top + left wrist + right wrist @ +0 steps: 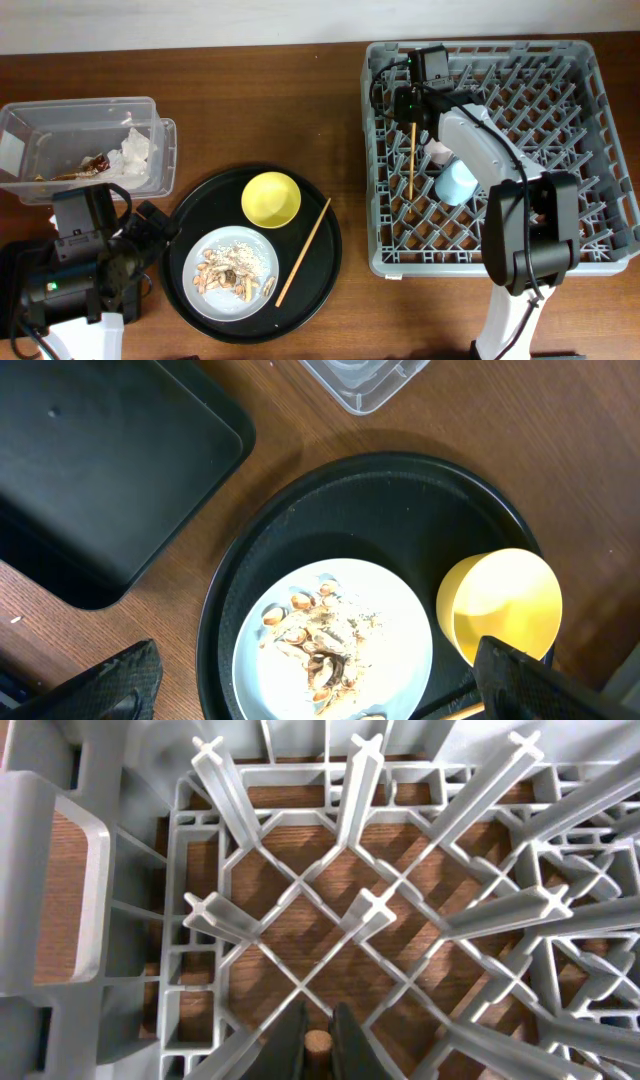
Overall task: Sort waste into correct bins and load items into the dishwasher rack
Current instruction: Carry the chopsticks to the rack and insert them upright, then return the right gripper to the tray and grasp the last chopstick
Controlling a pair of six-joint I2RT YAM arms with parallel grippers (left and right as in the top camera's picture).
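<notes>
My right gripper is inside the grey dishwasher rack, shut on one wooden chopstick. The chopstick's end shows between the fingers in the right wrist view. A light blue cup and a pink cup, partly hidden by the arm, lie in the rack. My left gripper is open and empty above the white plate of food scraps. The yellow bowl and second chopstick lie on the round black tray.
The clear tub at the far left holds a white napkin and a brownish wrapper. The flat black tray lies left of the round tray, mostly under my left arm in the overhead view.
</notes>
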